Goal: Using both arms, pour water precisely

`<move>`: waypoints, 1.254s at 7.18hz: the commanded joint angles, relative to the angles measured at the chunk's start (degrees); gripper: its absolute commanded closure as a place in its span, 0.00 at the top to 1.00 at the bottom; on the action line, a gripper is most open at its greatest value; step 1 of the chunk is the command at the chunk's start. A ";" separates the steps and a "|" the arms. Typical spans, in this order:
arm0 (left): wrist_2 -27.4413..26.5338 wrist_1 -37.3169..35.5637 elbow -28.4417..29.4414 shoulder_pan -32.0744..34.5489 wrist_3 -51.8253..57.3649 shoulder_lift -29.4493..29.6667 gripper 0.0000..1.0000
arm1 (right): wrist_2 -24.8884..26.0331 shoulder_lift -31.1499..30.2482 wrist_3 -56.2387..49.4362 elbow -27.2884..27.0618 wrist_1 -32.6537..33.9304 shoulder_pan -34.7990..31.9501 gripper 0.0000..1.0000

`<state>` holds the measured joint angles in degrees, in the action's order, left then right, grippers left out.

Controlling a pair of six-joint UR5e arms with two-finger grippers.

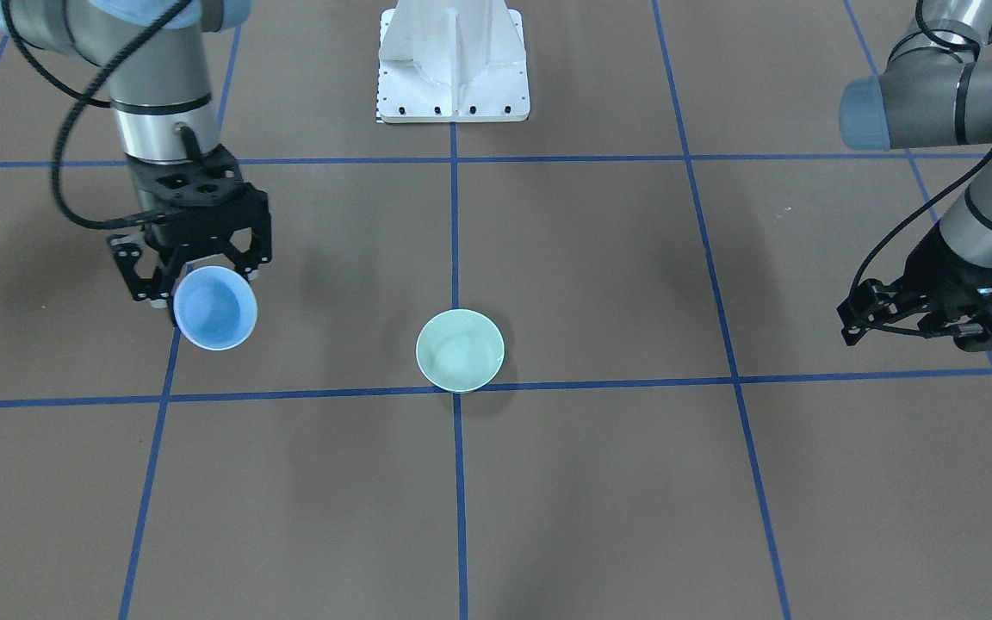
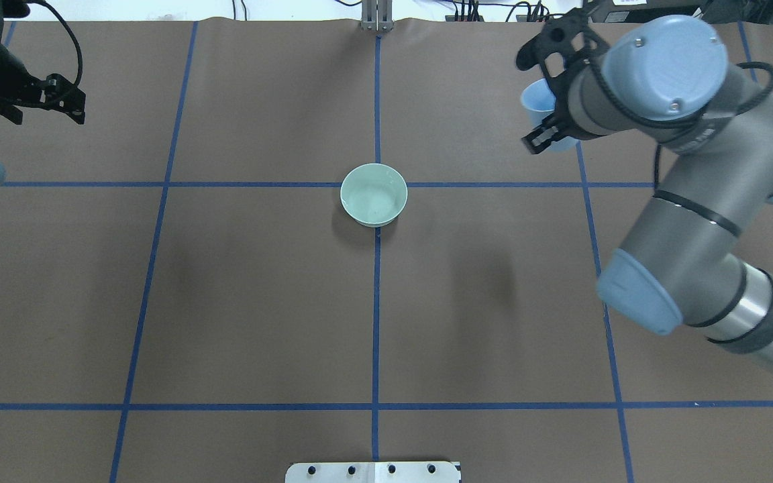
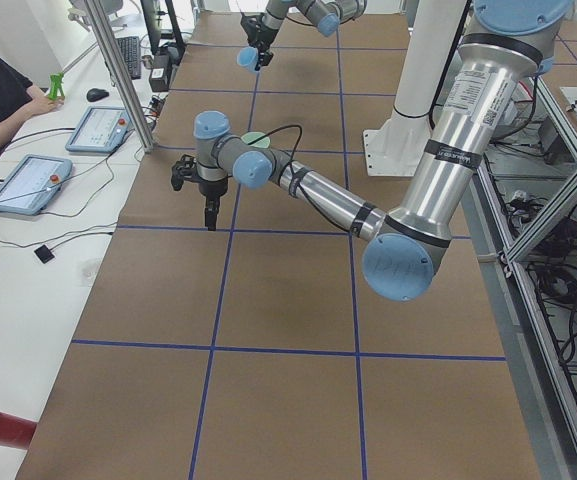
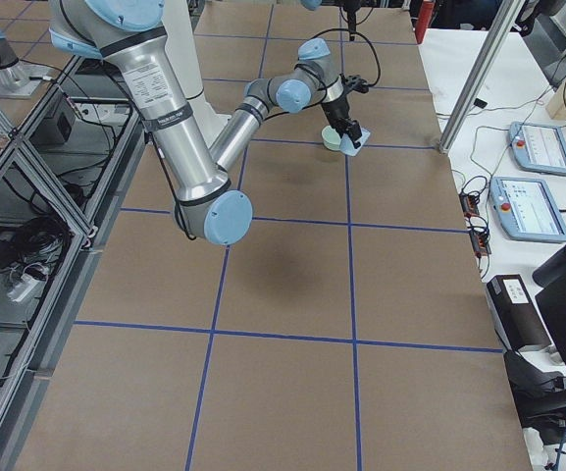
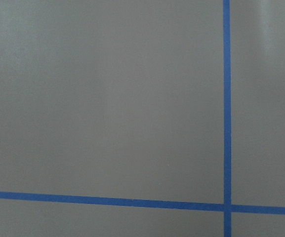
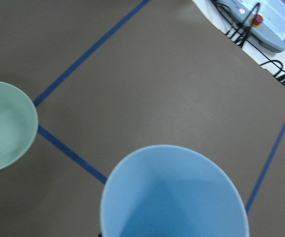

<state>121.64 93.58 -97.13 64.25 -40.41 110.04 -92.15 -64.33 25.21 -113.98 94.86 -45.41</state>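
a brown table (image 1: 599,482) marked with a blue tape grid, seen from several cameras, with a white pedestal (image 1: 453,60) at the robot's end. a mint-green bowl (image 1: 460,350) stands upright near the middle, on a crossing of two tape lines.

the right gripper (image 1: 205,280) is clamped on a pale blue cup (image 1: 214,307), its black fingers on either side of the rim. the cup appears to be off the table, well apart from the bowl and to the robot's right of it. it is not over the bowl. its mouth shows as a full circle to the front camera, and how far it is tilted is hard to judge.

the left gripper (image 1: 859,317) hangs far out on the other side, well apart from both vessels. nothing shows between its fingers, and they are parted wide. its wrist camera sees only bare table and tape.

the water cannot be made out with any certainty. the cup's inside in the right wrist view is plain blue, and the bowl shows only a soft sheen (which could be glaze).

as a judgement, the task is near its end. the cup is picked up, and the pour looks already made. setting the cup down away from the bowl remains.
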 commanded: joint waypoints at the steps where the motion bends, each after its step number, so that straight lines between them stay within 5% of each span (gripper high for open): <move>1: 0.00 -0.24 -0.69 0.00 -0.10 0.09 1.00 | 9.99 -13.55 9.78 -4.84 -6.47 -2.05 0.00; 3: 0.00 -0.33 -0.95 0.00 -0.19 0.00 1.00 | 11.82 -31.11 21.40 -1.45 -35.28 -1.61 0.00; 4: 0.00 -0.33 -1.04 0.00 -0.19 0.09 1.00 | 12.08 -35.12 25.54 3.88 -48.41 -1.61 0.00; 6: 0.00 -0.50 -1.83 0.00 -0.19 0.00 1.00 | 17.42 -35.24 25.76 12.00 -55.73 -0.48 0.00; 9: 0.00 -0.59 -2.10 0.00 -0.19 0.00 1.00 | 18.32 -35.51 26.03 17.98 -60.55 1.98 0.00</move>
<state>121.64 93.01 -99.10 64.25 -40.61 110.04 -74.21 -99.67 51.14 -99.06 37.47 -44.42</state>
